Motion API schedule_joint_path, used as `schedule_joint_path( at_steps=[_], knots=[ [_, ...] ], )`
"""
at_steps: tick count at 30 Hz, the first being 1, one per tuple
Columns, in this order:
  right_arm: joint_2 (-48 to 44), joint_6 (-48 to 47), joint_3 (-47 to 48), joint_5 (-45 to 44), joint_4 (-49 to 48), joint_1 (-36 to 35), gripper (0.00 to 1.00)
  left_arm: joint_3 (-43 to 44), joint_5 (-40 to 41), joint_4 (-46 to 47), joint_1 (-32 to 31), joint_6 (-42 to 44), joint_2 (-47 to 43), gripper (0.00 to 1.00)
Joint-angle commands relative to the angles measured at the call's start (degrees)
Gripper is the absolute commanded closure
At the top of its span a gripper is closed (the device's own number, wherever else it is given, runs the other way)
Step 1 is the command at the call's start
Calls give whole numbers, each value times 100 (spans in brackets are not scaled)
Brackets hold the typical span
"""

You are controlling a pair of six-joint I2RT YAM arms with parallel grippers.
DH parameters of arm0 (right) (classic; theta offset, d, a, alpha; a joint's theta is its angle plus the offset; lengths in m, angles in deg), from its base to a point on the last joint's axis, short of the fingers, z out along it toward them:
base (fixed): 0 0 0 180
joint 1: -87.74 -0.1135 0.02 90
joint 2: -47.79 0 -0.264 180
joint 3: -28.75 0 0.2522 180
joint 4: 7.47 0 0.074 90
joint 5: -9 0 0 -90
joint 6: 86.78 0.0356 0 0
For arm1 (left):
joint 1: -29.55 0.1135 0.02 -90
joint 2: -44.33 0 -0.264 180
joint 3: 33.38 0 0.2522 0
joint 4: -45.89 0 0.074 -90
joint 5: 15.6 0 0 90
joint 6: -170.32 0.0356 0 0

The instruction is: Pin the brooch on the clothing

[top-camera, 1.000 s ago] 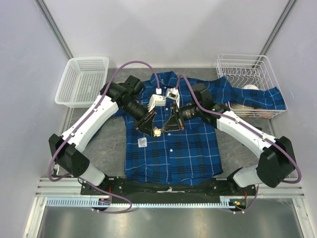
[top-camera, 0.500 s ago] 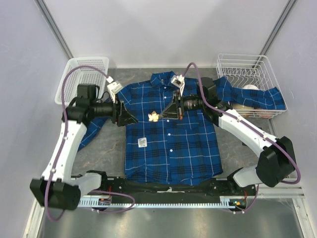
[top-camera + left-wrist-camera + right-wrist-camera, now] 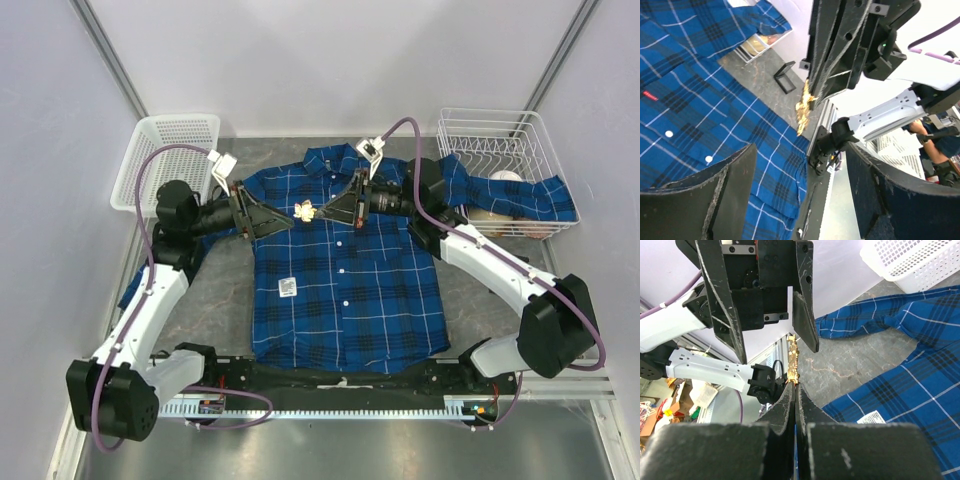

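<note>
Top external view: brooch held up off the shirt, left arm closing back in.
The small gold leaf-shaped metal brooch (image 3: 306, 210) is pinched between the closed fingers of the right gripper (image 3: 320, 212). It now sits nearer the collar of the blue plaid button-up shirt (image 3: 350, 290) than it did half a second ago. The left gripper (image 3: 283, 222) (jaws spread wide, holding nothing) has swung back in from the left to face it. Nothing is pinned yet; a handover or a two-handed adjustment of the clasp looks likely.
</note>
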Motion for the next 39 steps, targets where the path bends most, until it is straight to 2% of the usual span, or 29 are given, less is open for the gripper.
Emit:
schedule_joint_path(
  at_steps=[1, 7, 11, 16, 20, 25, 31, 32, 33, 34, 35, 36, 37, 39],
  knots=[
    [-191, 140, -72, -216, -408, -116, 100, 59, 149, 1343, -207, -1075, 166, 23],
    [-130, 87, -19, -208, -443, -213, 100, 138, 228, 1493, -436, -1155, 421, 30],
    [-94, 34, 25, -181, -434, -249, 100, 208, 272, 1502, -480, -1208, 553, 40],
    [-24, 34, 42, -190, -443, -284, 100, 217, 272, 1616, -577, -1304, 667, 44],
    [29, 34, 60, -190, -452, -284, 100, 191, 272, 1730, -621, -1357, 738, 56],
    [81, 34, 77, -129, -443, -292, 100, 226, 149, 1757, -638, -1392, 878, 60],
    [169, -53, 104, -137, -303, -292, 100, 270, -71, 1801, -656, -1392, 1037, 79],
    [187, -115, 130, -137, -250, -292, 100, 279, -97, 1792, -656, -1392, 1054, 90],
    [239, -133, 156, -128, -180, -292, 100, 261, -123, 1792, -647, -1401, 1063, 95],
    [266, -176, 191, -94, -110, -292, 91, 226, -98, 1766, -630, -1453, 1072, 98],
    [292, -264, 331, 3, 13, -275, 77, 191, -19, 1731, -595, -1532, 1098, 98],
    [362, -622, 428, 47, 388, -223, 60, 139, 8, 1739, -481, -1629, 1107, 98],
    [415, -895, 559, 39, 696, -179, 37, 43, 17, 1739, -402, -1734, 1159, 98],
    [651, -1780, 1043, -14, 1590, 31, 25, -28, 122, 1461, -122, -1578, 1186, 98]
  ],
)
